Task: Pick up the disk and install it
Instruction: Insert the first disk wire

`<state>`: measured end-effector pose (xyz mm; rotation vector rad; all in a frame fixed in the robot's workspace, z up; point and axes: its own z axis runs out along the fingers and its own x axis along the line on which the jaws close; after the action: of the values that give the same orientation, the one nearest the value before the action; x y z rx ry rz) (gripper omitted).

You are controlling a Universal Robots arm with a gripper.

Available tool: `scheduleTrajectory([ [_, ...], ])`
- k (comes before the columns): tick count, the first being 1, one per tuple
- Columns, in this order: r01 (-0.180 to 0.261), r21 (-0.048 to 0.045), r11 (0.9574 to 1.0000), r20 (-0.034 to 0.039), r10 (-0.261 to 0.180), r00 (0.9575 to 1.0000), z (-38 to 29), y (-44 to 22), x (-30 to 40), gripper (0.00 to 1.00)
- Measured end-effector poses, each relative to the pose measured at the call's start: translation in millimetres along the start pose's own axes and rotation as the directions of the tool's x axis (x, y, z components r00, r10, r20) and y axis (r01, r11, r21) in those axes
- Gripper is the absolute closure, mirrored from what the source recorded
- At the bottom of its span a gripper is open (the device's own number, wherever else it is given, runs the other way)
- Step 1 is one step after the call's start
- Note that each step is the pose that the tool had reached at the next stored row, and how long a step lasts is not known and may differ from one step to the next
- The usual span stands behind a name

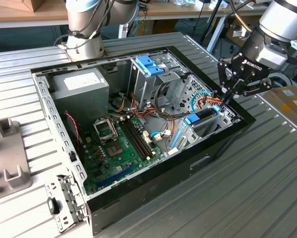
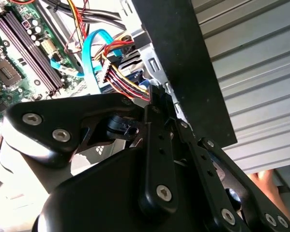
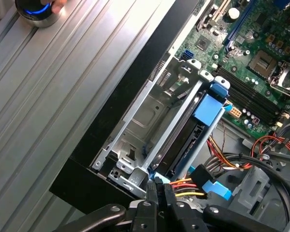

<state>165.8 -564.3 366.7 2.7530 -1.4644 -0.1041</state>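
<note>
One disk point(image 3: 183, 140) sits in the bay, one claw point(image 3: 157, 189) at its end.

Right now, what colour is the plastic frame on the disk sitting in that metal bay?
Blue; the disk's blue plastic carrier frame shows best in the first wrist view.

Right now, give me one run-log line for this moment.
gripper: shut on cable plug at disk's end | silver-metal disk in blue plastic carrier: on edge in bay of open black computer case
</note>
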Motion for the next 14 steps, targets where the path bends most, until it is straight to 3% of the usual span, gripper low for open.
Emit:
scheduleTrajectory([
  [14, -0.004, 0.0002, 1.0, 0.0002, 0.004, 1.0, 0.9, 8.8, -5.9, 0.83],
])
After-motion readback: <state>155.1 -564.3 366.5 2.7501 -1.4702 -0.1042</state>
